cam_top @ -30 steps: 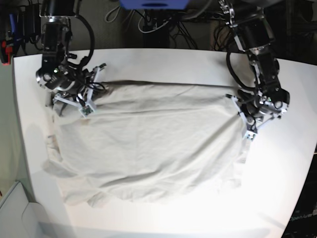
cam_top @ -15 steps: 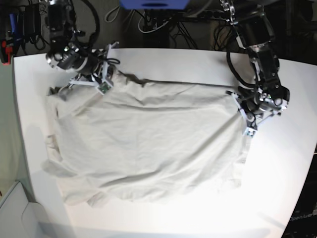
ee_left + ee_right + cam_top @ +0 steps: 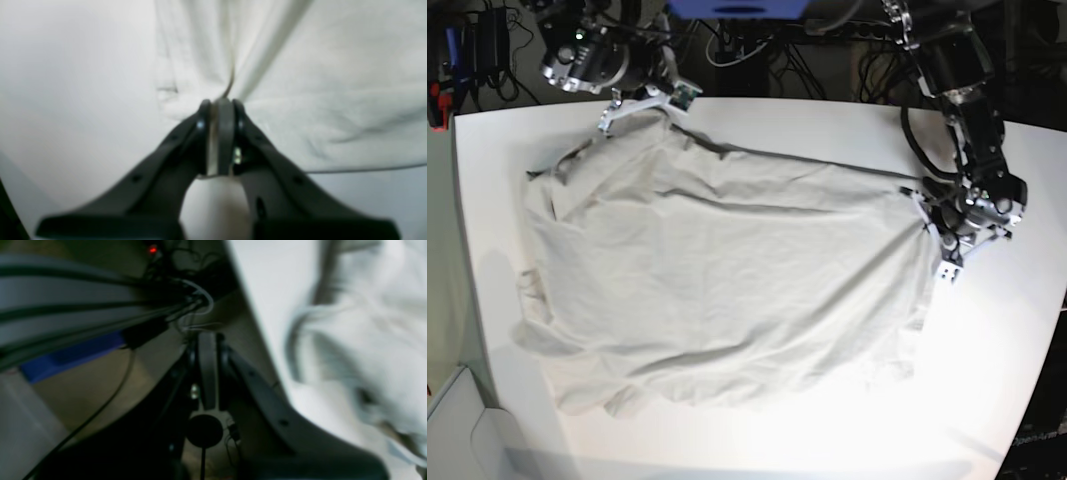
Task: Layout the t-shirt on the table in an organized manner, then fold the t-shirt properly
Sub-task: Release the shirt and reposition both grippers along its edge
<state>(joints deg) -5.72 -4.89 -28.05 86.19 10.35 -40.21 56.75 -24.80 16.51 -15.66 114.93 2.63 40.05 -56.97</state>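
Bright overhead light washes out the bench (image 3: 757, 440) near its front edge, pure white glare there. Base view bends at its corners, fisheye style. Left wrist view is soft, the shirt (image 3: 333, 83) hazy. Right wrist view smears badly with motion blur, its dark background murky.

Soft wrinkled cloth t-shirt (image 3: 727, 280), smooth matt white table (image 3: 1017, 330)
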